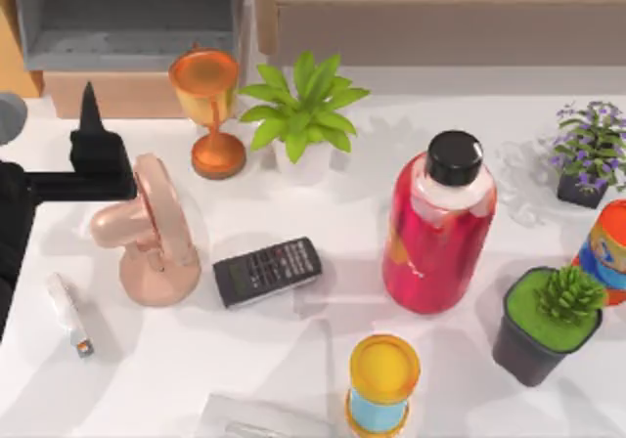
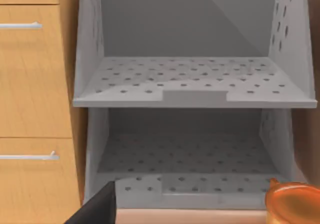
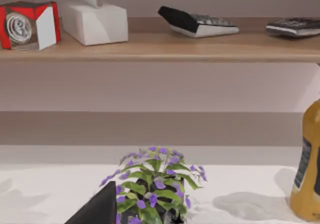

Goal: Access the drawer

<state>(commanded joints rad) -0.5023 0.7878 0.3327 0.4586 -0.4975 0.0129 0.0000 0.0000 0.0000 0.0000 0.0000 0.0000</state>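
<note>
The drawer [image 1: 125,42] sits at the far left corner of the table, in the light wood cabinet just left of the open grey shelf rack. Its front runs left to right across the table, so its long axis lies crosswise to any approach from the near side. The grey inside is the rack's, and the drawer looks shut.

The left gripper [image 1: 91,106] hangs at the table's left edge, just short of the tan panel under the rack and directly in front of its left portion. Its dark fingers [image 1: 90,104] point straight toward the rack and appear pressed together into a single tip. The left wrist view looks squarely into the grey perforated rack [image 2: 190,79], with the drawers off to the left.

A pink fan [image 1: 156,233] stands just beside the left arm on its right, and an orange goblet [image 1: 207,106] stands close to the panel's right end.

The right arm is parked; its wrist camera faces a purple flowering plant [image 3: 157,184] and the long shelf [image 3: 160,49] at the far right.

Judgement: the left arm is plainly the nearer, and the drawer lies ahead and to the left of it. The goblet limits room to the right.
</note>
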